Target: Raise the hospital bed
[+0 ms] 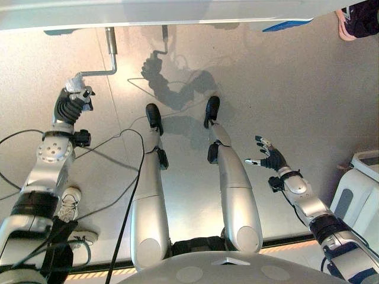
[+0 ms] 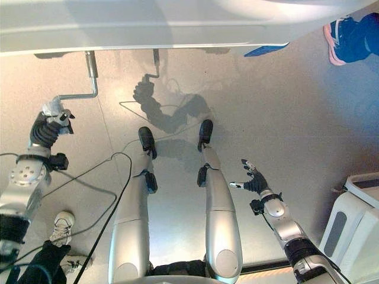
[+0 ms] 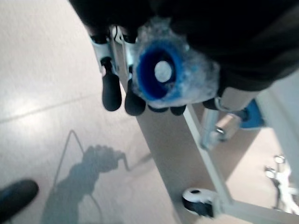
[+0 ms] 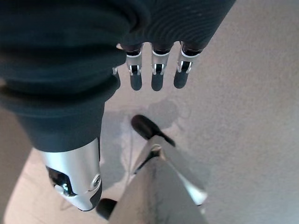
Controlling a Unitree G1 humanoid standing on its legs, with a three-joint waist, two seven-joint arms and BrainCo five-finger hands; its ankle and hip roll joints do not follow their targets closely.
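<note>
The hospital bed's pale edge (image 1: 177, 15) runs along the top of the eye views. A metal crank (image 1: 111, 56) comes down from under it and bends left to a handle. My left hand (image 1: 72, 103) is curled round that handle. The left wrist view has the handle's blue end cap (image 3: 161, 72) in a translucent wrap, with my dark fingertips (image 3: 112, 95) beside it. My right hand (image 1: 272, 158) hangs at the right, away from the bed, fingers (image 4: 156, 77) straight and holding nothing.
The crank's shadow falls on the floor near the middle. A bed caster (image 3: 201, 203) stands on the frame's leg. A person's shoe (image 1: 358, 21) is at the top right, another sneaker (image 1: 70, 201) at the lower left. A white-grey unit (image 1: 358, 192) stands at the right edge.
</note>
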